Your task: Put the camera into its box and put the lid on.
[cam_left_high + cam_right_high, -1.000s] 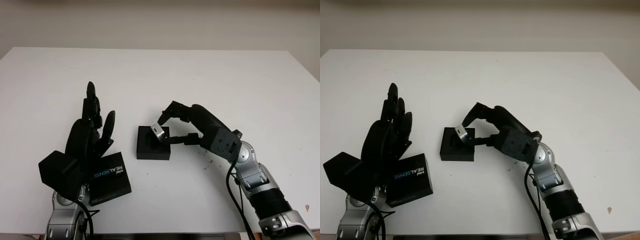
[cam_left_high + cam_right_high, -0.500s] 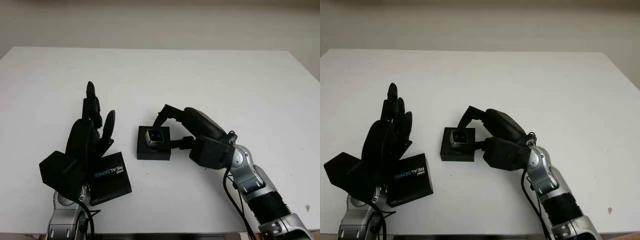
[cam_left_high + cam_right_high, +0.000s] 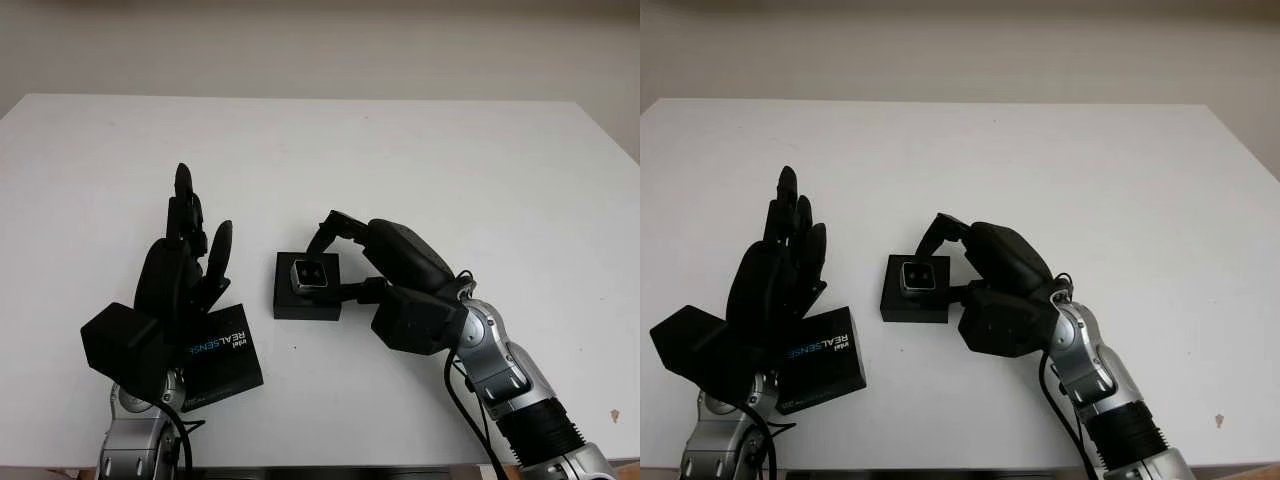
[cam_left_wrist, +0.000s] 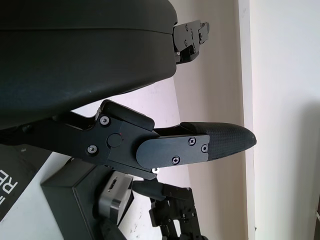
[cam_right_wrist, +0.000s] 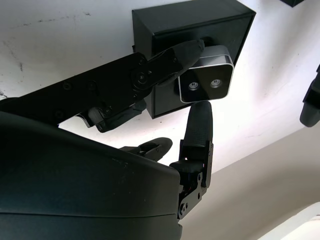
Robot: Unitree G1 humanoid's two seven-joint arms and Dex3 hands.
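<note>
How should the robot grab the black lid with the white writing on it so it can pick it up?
The flat black lid with white lettering lies on the white table, partly under the open left hand. It is probably best pinched across two opposite side edges, coming down from above, since its top is wide and flat. The right hand is busy holding the small silver camera in the black box.

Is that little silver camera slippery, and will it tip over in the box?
Probably a bit slippery: the camera looks smooth and metallic, pinched only by the right hand's fingertips. It likely stays stiff, being a solid block. It might tip, since it stands up out of the shallow box.
</note>
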